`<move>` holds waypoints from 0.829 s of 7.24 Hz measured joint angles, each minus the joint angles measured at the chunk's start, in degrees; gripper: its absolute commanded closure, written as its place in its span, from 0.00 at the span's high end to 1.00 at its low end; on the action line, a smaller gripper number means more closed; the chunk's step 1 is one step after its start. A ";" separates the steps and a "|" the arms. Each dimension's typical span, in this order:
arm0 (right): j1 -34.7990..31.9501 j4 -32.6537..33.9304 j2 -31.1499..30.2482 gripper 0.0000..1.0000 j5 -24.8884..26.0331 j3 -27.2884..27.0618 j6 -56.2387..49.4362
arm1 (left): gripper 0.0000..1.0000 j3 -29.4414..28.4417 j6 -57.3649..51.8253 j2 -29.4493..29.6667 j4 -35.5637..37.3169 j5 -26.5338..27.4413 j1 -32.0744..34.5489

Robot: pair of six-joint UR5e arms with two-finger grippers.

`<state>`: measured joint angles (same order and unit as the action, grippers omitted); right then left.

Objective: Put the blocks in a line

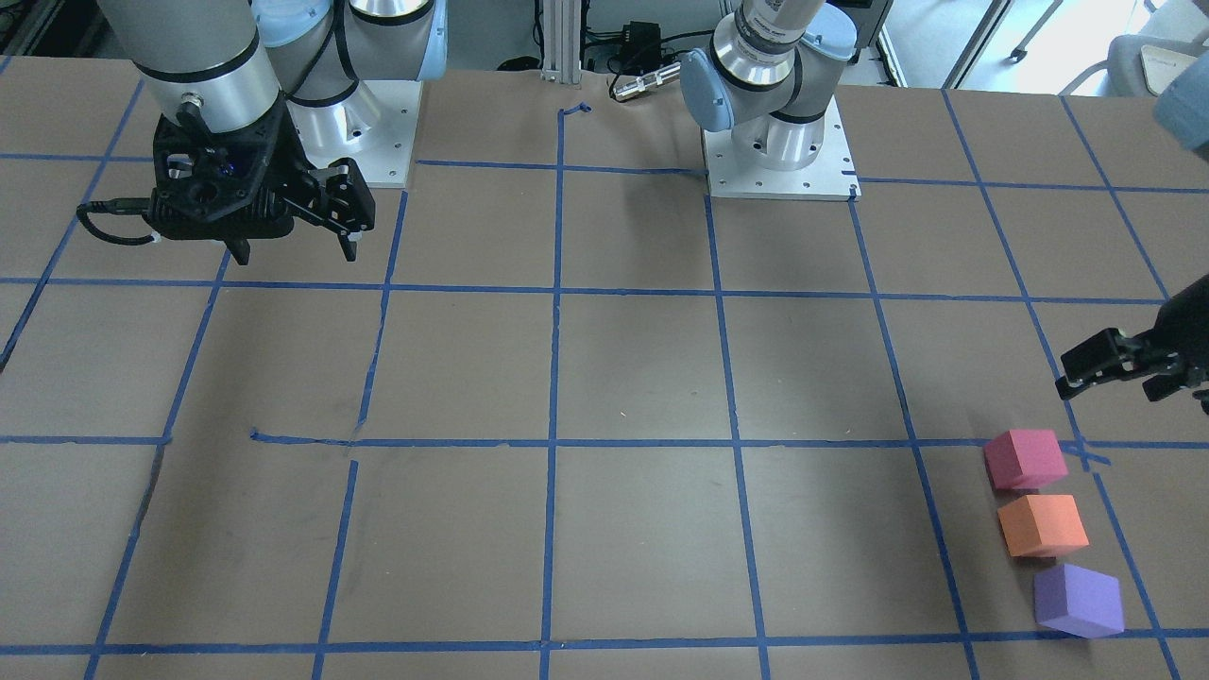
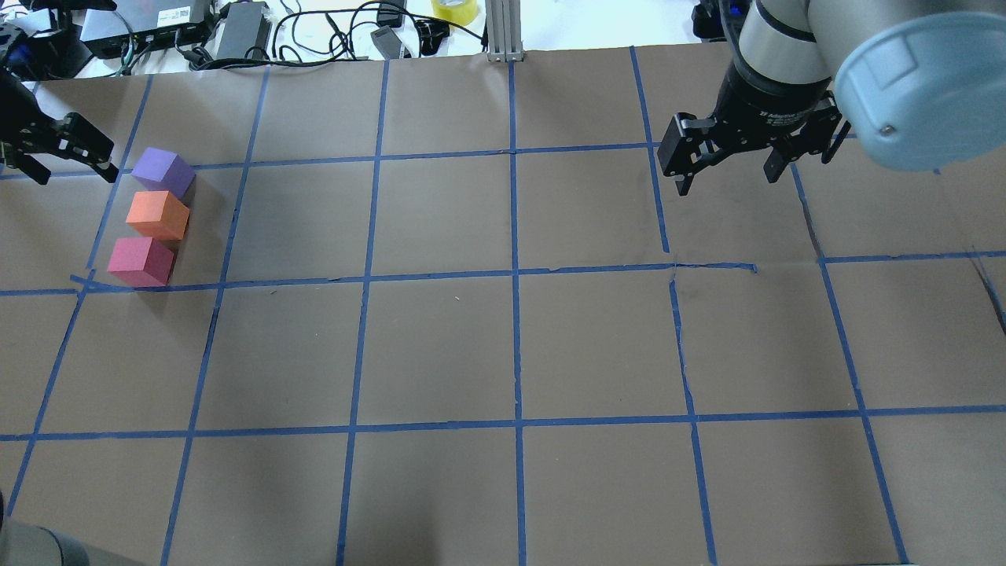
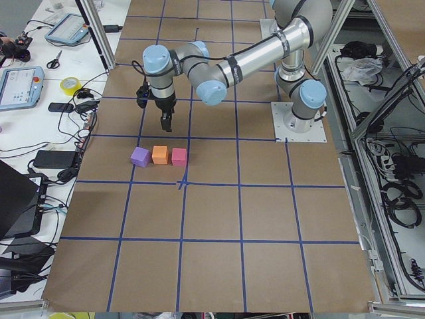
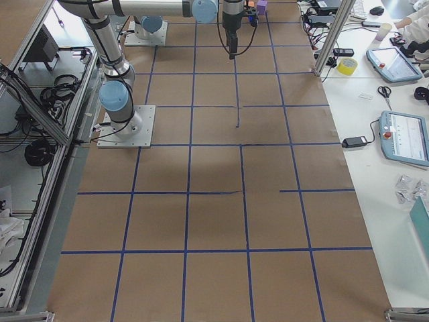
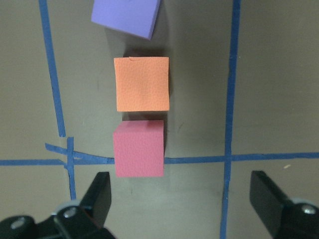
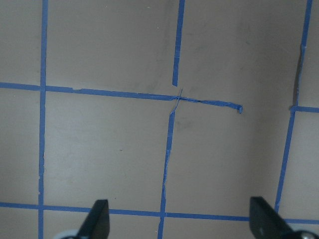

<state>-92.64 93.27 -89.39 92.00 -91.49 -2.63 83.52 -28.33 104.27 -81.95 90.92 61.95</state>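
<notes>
Three cubes lie in a straight row, close together, on the brown table at its left end: purple [image 2: 161,173], orange [image 2: 157,215], pinkish-red [image 2: 141,261]. They also show in the front view as pinkish-red [image 1: 1025,459], orange [image 1: 1043,525] and purple [image 1: 1077,600]. In the left wrist view the pinkish-red [image 5: 139,148] and orange [image 5: 142,83] cubes are whole and the purple one [image 5: 127,17] is cut off at the top. My left gripper [image 2: 72,171] [image 5: 182,194] is open and empty, raised beside the row. My right gripper [image 2: 727,181] [image 1: 295,253] [image 6: 179,219] is open and empty, far off over bare table.
The table [image 2: 511,346] is brown paper with a blue tape grid; one tape line is torn and loose [image 2: 711,267]. The arm bases [image 1: 779,151] stand at the robot's edge. Cables, power bricks and a tape roll [image 2: 454,9] lie beyond the far edge.
</notes>
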 measured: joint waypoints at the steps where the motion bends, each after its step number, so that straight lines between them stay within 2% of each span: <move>1: 0.01 -0.03 -0.02 1.00 -0.09 0.02 0.00 | 1.00 0.29 0.49 -2.48 -1.78 0.13 0.05; 4: 0.41 -0.59 -0.31 1.00 -0.86 0.11 -0.73 | 1.00 1.56 1.94 -4.81 -3.54 -0.18 0.62; 6: 1.30 -2.60 -1.25 1.00 -0.93 0.14 -2.43 | 1.00 1.74 11.27 -4.94 -3.68 -0.17 6.42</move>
<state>-91.34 90.68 -90.63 91.07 -91.35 -5.06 85.25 -17.06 99.33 -85.64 90.75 68.37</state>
